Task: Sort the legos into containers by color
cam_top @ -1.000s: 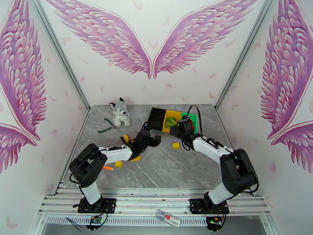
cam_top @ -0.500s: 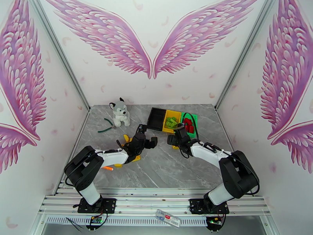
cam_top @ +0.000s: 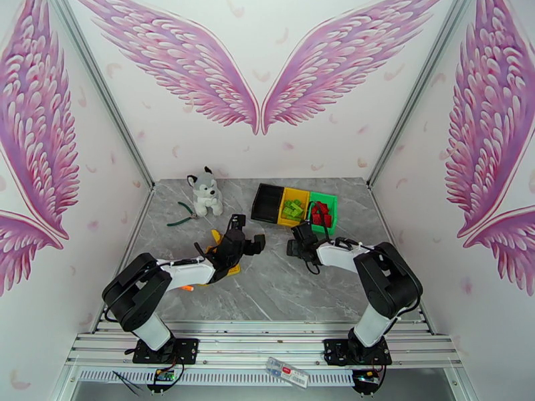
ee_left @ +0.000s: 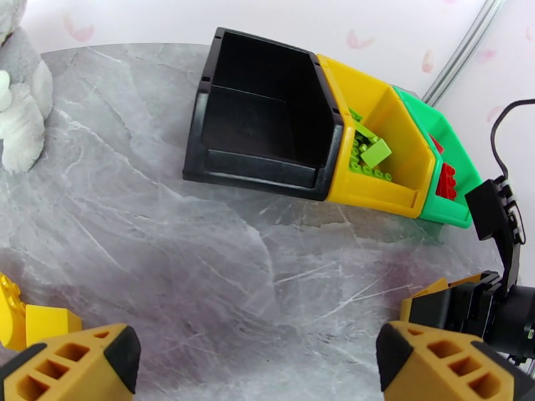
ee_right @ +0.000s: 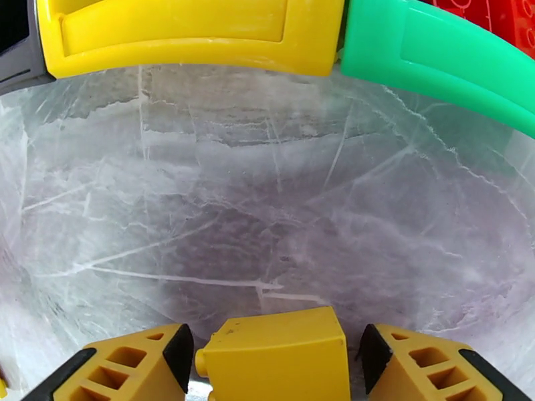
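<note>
A yellow lego [ee_right: 274, 355] lies on the table between my right gripper's fingertips [ee_right: 170, 352], a narrow gap on each side. My right gripper [cam_top: 297, 247] is low, just in front of the containers, and open. The black bin [cam_top: 269, 202] holds nothing; the yellow bin [cam_top: 293, 208] holds green legos [ee_left: 371, 155] and the green bin [cam_top: 322, 210] holds red legos [ee_left: 447, 182]. My left gripper [cam_top: 246, 245] hovers left of the right one, wide open with nothing in it [ee_left: 257, 369]. More yellow legos [cam_top: 215, 236] lie beside the left arm, seen too in the left wrist view [ee_left: 33, 322].
A plush husky [cam_top: 204, 192] sits at the back left with green-handled pliers [cam_top: 179, 215] next to it. An orange marker [cam_top: 186, 287] lies by the left arm's elbow. Bare table lies between the grippers and the near edge.
My right gripper came down from the bins toward me onto the yellow lego, and its jaws narrowed around it. My left gripper opened wider and drew back slightly left.
</note>
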